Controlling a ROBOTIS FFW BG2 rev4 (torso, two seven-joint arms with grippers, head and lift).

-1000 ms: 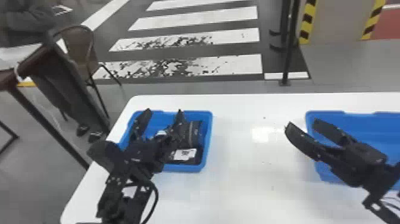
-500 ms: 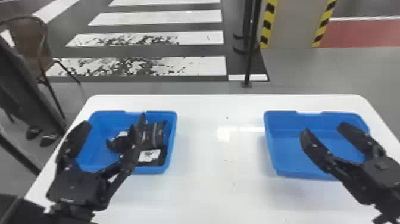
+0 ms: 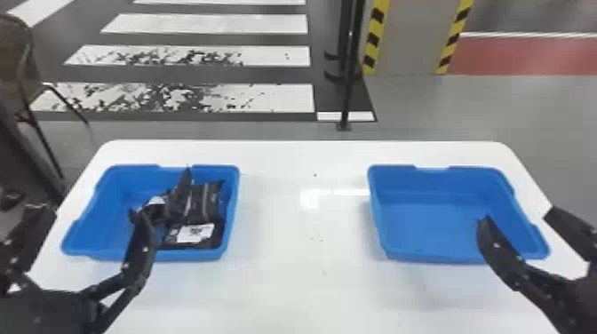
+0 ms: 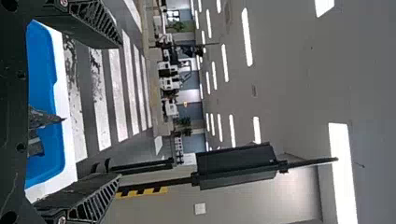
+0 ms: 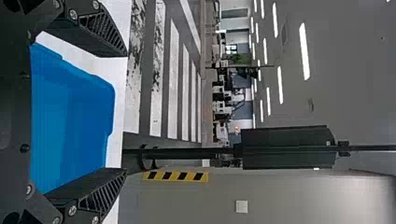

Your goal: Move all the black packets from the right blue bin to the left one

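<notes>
My left gripper [image 3: 91, 217] stands open over the front left of the left blue bin [image 3: 97, 255] in the head view. Black packets [image 3: 202, 202] lie heaped in that bin's right half, one with a white label, one with a tip pointing up. In the left wrist view, my left gripper [image 4: 119, 112] has nothing between its fingertips, with a packet [image 4: 42, 119] in the bin behind. My right gripper [image 3: 517, 217] is open at the right blue bin's [image 3: 375, 213] front right corner. In the right wrist view, bare bin floor [image 5: 70, 126] lies beyond my empty right gripper [image 5: 125, 113].
A white table [image 3: 306, 280] carries both bins, with a wide stretch of tabletop between them. Beyond its far edge stand a thin black post [image 3: 348, 93] and a pillar with striped edges [image 3: 408, 40]. A chair [image 3: 20, 66] is at the far left.
The head view has turned right. My left gripper has drawn back and left from the packets, its fingers spreading wider. The right gripper has moved rightward across the right bin, its fingers as far apart as before.
</notes>
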